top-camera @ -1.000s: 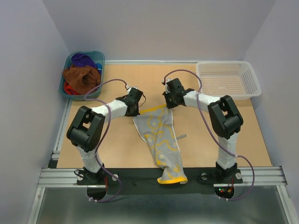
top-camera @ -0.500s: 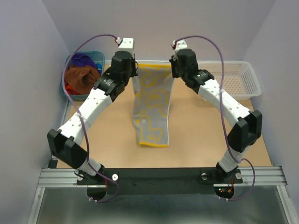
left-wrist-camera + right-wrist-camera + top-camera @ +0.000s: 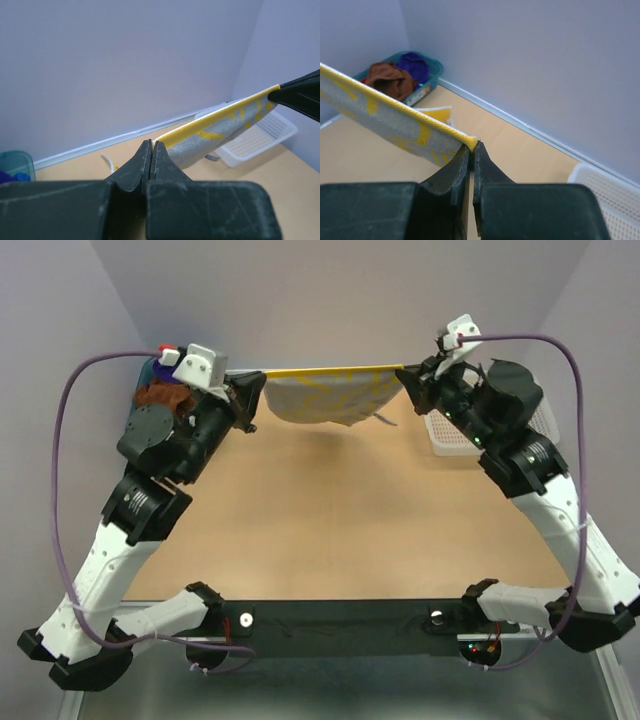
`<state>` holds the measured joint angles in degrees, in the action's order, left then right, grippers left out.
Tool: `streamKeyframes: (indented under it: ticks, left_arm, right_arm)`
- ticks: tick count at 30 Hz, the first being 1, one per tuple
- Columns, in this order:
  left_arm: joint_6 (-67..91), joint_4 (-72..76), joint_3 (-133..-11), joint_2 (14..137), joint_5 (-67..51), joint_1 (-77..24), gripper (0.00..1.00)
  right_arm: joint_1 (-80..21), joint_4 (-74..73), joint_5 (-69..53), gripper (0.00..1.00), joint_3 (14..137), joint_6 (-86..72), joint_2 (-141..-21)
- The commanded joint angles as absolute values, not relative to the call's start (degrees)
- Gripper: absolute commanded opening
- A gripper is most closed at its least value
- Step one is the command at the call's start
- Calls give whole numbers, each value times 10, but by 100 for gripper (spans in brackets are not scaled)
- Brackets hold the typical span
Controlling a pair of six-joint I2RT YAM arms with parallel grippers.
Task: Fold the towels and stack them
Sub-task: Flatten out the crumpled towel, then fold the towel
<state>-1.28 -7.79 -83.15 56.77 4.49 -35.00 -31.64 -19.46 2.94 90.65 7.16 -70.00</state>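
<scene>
Overhead view: a pale grey towel (image 3: 325, 398) with a yellow pattern is held in the air above the far half of the table (image 3: 330, 540). Its yellow hem is pulled into a straight line between the left gripper (image 3: 256, 386) and the right gripper (image 3: 410, 375). The rest of the cloth sags below the hem, clear of the tabletop. How the jaws stand is not resolved from up here.

Left wrist view: the jaws are pinched tight on one end of the hem, with the cloth running away to the dark tips of the other gripper. Beyond it the white mesh basket (image 3: 260, 142) is seen in part, behind the cloth; overhead, the right arm covers much of it.

Right wrist view: the jaws are likewise clamped on the opposite corner. The teal tub (image 3: 438, 66) is shown in the far corner with a brown towel (image 3: 387, 75) and a purple towel (image 3: 415, 64) heaped inside; overhead, the left arm hides most of this.
</scene>
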Motion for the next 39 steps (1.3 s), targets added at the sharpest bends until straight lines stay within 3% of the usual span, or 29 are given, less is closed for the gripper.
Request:
streamKeyframes:
  ticks: [1,7,17,21,30,35,39]
  left_arm:
    - [-40,-32,-826,493,50,-342,0]
    - [-11,-64,-845,485,54,-343,0]
    - [18,-122,-841,657,252,-313,0]
    - [51,-77,-824,790,222,-245,0]
    - [50,-38,-971,1062,140,-191,0]
    - [36,-32,-1028,1129,112,-182,0]
    - [29,-32,-1001,1123,103,-180,0]
  right_arm:
    - [-297,-213,3,0,889,106,-629]
    - [-296,-251,-33,0,922,102,-598]
    - [-296,-250,137,1,956,117,-754]
    - [-288,-234,188,1,989,140,-876]
    - [-214,-140,132,0,1047,145,-1097]
    - [-205,-128,119,1,1073,166,-1163]
    - [-203,-125,103,1,1036,166,-1161]
